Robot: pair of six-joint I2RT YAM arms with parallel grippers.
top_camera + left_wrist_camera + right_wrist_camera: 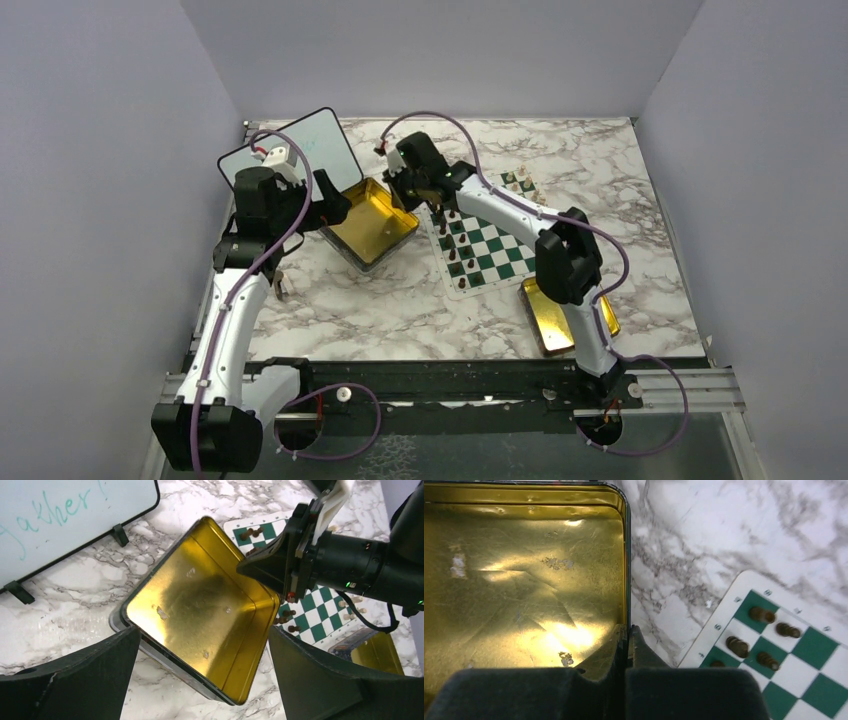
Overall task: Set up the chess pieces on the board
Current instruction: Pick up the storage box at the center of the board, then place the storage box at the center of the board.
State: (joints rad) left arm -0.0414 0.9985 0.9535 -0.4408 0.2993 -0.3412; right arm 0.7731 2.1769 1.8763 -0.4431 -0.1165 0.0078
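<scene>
Marble table (350, 310): right jaws pinch gold tin (368, 228).

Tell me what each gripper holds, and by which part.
The right gripper is shut on the gold tin, pinching its side wall at the rim nearest the board. The left gripper is open above the tin and holds nothing.

L arm (228, 325), frame left, & R arm (505, 208), center-right: white links, blk joint housings, purple cables (462, 128) looped alongside; green LED (348, 585) on R wrist.
</scene>
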